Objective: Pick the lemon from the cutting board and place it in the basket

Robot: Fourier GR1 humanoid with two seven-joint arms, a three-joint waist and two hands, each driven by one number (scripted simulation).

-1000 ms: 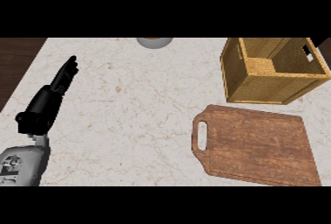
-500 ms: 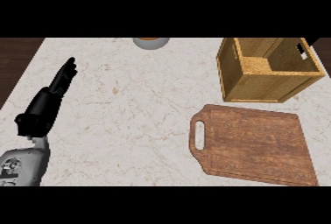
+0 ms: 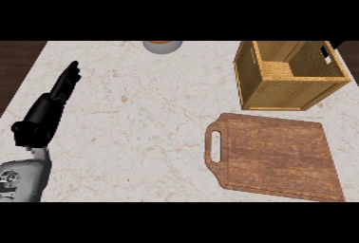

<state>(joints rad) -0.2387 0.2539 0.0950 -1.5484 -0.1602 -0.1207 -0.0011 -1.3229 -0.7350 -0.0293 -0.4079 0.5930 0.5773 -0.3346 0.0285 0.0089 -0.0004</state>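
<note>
As basket stands (upright), left hand rests.

One square basket of light wood. One flat brown wooden cutting board with a handle slot. One small round grey bowl. One black hand. One white stone counter.

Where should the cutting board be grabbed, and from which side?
Grip the cutting board by its slotted end, coming from the left over the counter. The slot lets fingers hook through; the board lies flat, so its other edges probably offer little purchase.
</note>
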